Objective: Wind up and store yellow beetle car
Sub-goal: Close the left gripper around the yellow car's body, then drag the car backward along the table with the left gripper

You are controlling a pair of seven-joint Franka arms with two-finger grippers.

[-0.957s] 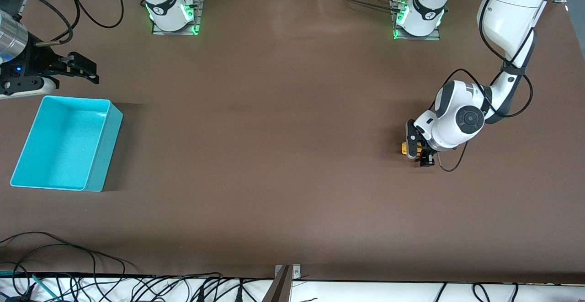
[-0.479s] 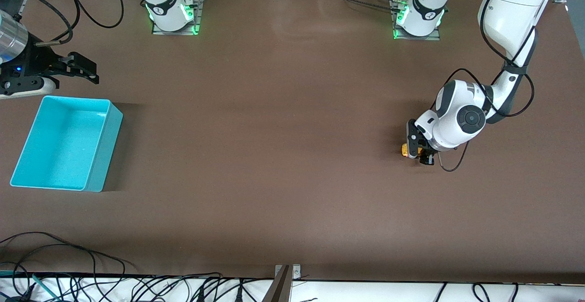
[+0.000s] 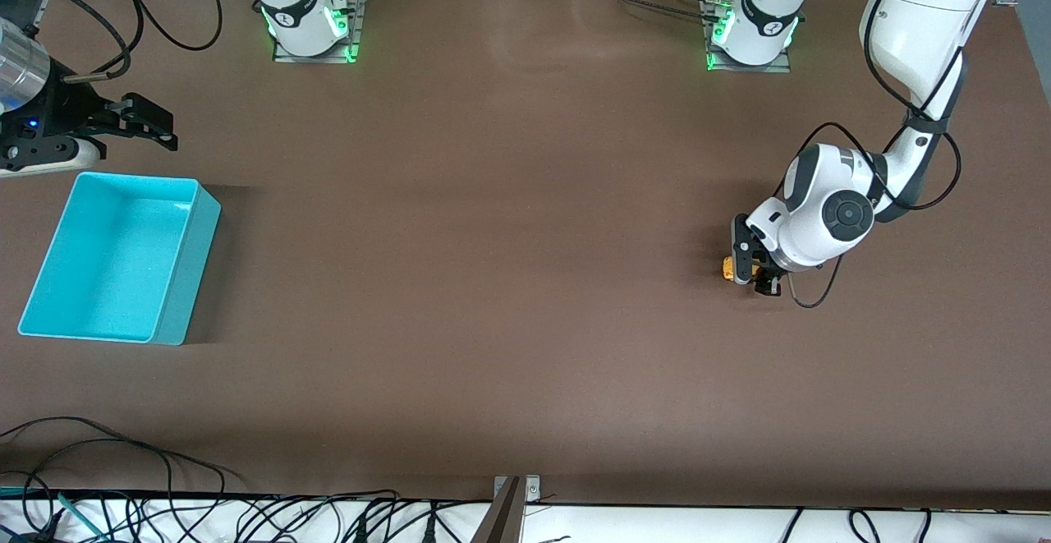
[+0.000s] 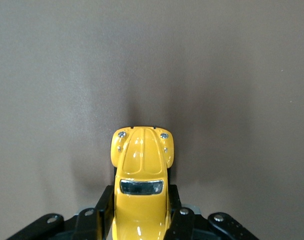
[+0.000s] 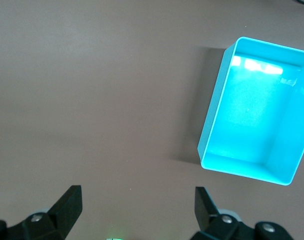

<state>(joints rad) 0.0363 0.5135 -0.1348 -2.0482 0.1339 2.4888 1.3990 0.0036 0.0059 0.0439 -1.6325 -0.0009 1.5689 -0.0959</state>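
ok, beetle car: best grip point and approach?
Grip the yellow beetle car across its flat flanks at the cabin, coming from above and from its rear. The domed roof and bonnet offer no purchase. The left gripper is shut on it this way, bonnet protruding.

Brown matte table surface (image 3: pixel 509 223), plain and evenly lit, filling most of the front view. Faint soft sheen toward the edge where the bases stand. Two metal mounting plates (image 3: pixel 316 46) bolted there, edged with green indicator light. White ledge (image 3: pixel 657 522) along the edge nearest the front camera, strewn with tangled black cables (image 3: pixel 107 461). Small metal bracket (image 3: pixel 516 490) fixed at that edge's midpoint.
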